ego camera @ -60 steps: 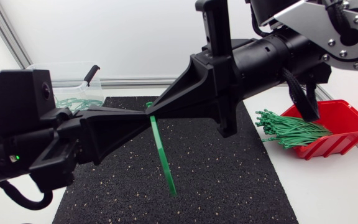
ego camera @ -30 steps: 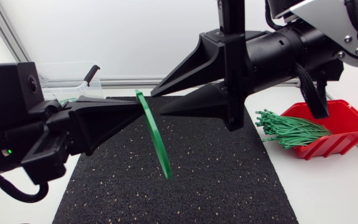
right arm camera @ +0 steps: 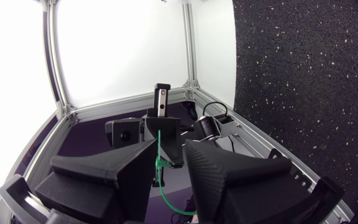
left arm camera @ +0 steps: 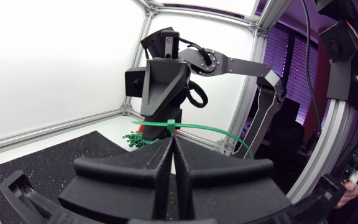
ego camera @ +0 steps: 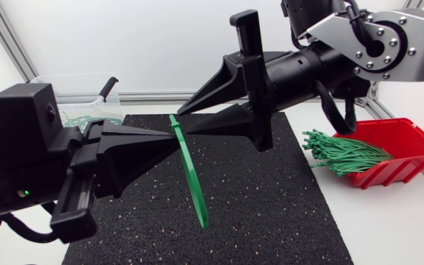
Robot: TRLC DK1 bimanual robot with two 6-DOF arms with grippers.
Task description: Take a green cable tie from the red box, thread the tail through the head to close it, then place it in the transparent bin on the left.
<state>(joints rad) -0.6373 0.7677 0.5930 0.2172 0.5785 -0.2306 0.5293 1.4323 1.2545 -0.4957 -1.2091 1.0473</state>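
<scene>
Setting: robotics lab test cell. White tabletop (ego camera: 389, 221) with a black speckled mat (ego camera: 271, 206), boxed in by white panels on aluminium-profile framing (right arm camera: 189, 43). Left arm (ego camera: 20, 147) and right arm (ego camera: 374, 44) hang over it; red parts box (ego camera: 418, 140) and transparent bin (ego camera: 65, 85) at the sides.

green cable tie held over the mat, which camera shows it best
Head view: the green cable tie shows full length, gripped by the left tool over the black mat. The left wrist view shows only a stretch crossing that tool's shut tips and curving off. The right wrist view shows a piece between the open fingers of the right tool.
</scene>
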